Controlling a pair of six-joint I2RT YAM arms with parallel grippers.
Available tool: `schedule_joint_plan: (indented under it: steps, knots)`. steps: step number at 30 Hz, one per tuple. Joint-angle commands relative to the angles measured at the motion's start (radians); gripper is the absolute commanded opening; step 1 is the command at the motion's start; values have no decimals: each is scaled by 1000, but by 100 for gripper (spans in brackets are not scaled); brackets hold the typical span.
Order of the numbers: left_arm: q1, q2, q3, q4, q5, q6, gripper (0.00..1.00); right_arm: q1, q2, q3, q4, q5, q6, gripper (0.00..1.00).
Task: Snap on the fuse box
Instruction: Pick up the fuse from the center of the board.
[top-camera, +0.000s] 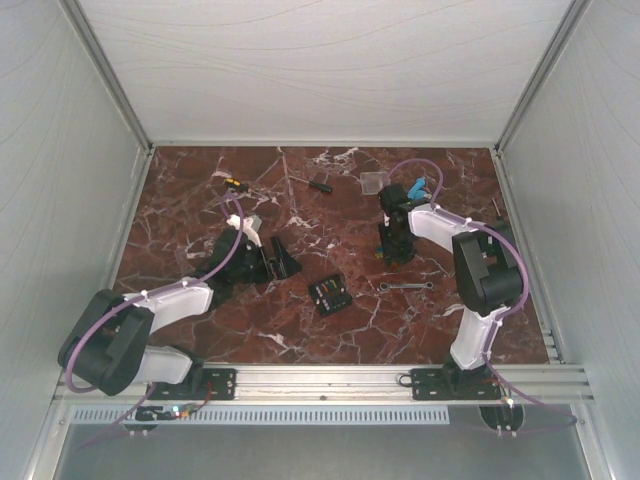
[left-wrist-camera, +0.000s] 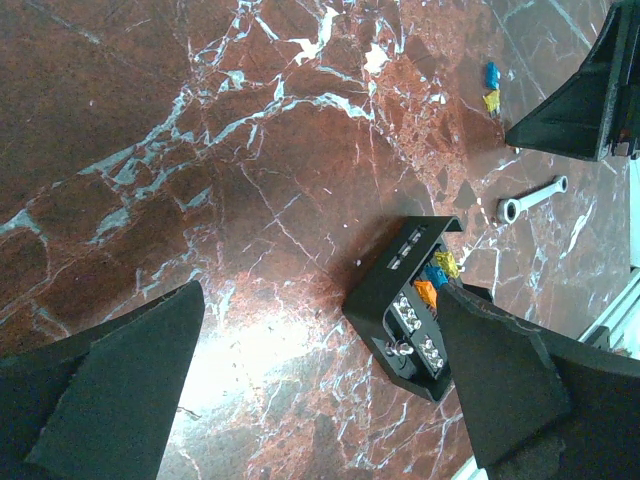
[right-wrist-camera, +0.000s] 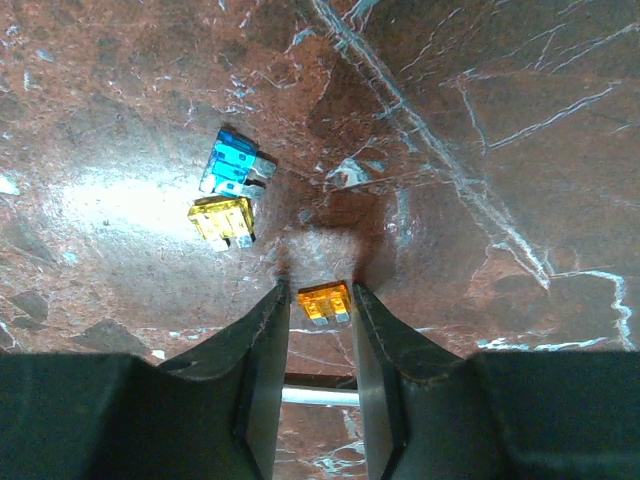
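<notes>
The fuse box (top-camera: 329, 294) is a small black square box lying on the marble (top-camera: 300, 330) between the arms, its lid side up, with orange, blue and yellow fuses showing. In the left wrist view the fuse box (left-wrist-camera: 405, 310) sits beside the right finger (left-wrist-camera: 510, 380), which partly covers it. My left gripper (left-wrist-camera: 320, 292) hovers wide open to the box's left (top-camera: 272, 262). My right gripper (top-camera: 397, 255) points down at the table. Its narrowly open fingertips (right-wrist-camera: 320, 290) flank a loose orange fuse (right-wrist-camera: 324, 302), with a sliver of gap on the left side.
A blue fuse (right-wrist-camera: 235, 165) and a yellow fuse (right-wrist-camera: 222, 220) lie just beyond the orange one. A small wrench (top-camera: 405, 286) rests right of the box. At the back lie a clear square plate (top-camera: 373, 182) and two screwdrivers (top-camera: 320, 183), (top-camera: 232, 185). White walls enclose the table.
</notes>
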Motion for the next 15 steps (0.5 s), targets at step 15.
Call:
schedule_joint_plan:
  steps: [15]
  knots:
    - [-4, 10, 21, 76, 71, 15, 94, 59, -23, -6, -27, 23, 10, 11]
